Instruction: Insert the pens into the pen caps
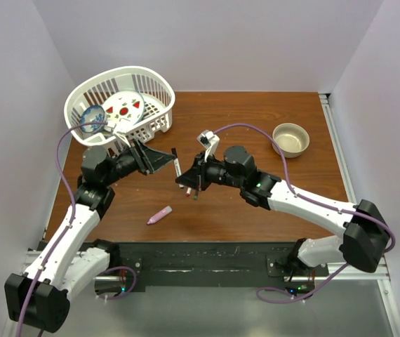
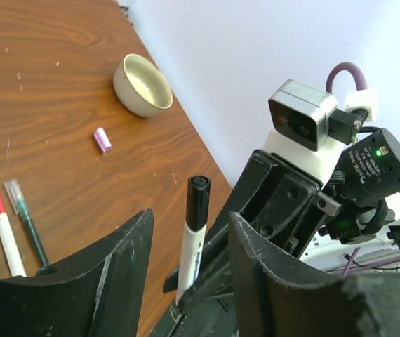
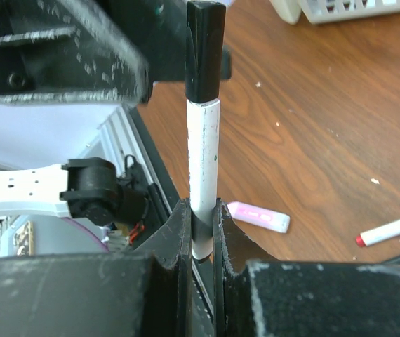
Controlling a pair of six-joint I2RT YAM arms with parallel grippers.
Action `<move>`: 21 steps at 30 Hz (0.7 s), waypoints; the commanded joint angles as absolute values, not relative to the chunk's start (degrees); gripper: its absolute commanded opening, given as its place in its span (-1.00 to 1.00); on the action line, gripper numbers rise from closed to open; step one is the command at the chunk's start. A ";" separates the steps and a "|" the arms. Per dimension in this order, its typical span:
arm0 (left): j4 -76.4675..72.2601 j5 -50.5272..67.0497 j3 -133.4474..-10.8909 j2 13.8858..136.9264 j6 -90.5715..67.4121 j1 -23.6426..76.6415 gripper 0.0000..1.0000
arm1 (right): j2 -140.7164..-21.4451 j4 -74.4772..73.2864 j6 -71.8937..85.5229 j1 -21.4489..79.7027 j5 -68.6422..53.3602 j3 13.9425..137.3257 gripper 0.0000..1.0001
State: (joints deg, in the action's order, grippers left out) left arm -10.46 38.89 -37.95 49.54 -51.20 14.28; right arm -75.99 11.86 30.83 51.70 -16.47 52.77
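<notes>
My right gripper (image 3: 201, 209) is shut on a white pen (image 3: 204, 161) with a black cap (image 3: 205, 49) on its far end, held above the table (image 1: 256, 112). The pen also shows in the top view (image 1: 177, 166) and in the left wrist view (image 2: 194, 232). My left gripper (image 2: 188, 219) is open, its fingers (image 2: 109, 267) on either side of that pen, not touching it. A pink marker (image 1: 159, 215) lies near the front edge. A white pen with a red end (image 2: 3, 235) and a clear pen (image 2: 24, 221) lie beneath the grippers. A small pink cap (image 2: 102, 140) lies alone on the wood.
A white basket (image 1: 159, 88) holding plates stands at the back left. A beige bowl (image 1: 290, 139) stands at the back right. The two grippers (image 1: 159, 159) (image 1: 186, 181) nearly meet over the table's middle.
</notes>
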 commanded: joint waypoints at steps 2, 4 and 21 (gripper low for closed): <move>-14.50 40.96 -42.10 51.24 -48.96 14.41 0.05 | -73.04 15.20 31.02 51.77 -18.81 52.91 -1.00; -15.11 41.39 -42.89 52.38 -48.60 14.41 0.06 | -72.69 15.64 31.55 51.77 -19.51 52.56 -1.00; -22.94 45.62 -42.10 54.14 -51.77 14.50 0.09 | -72.07 16.44 33.22 51.77 -21.18 51.59 -1.00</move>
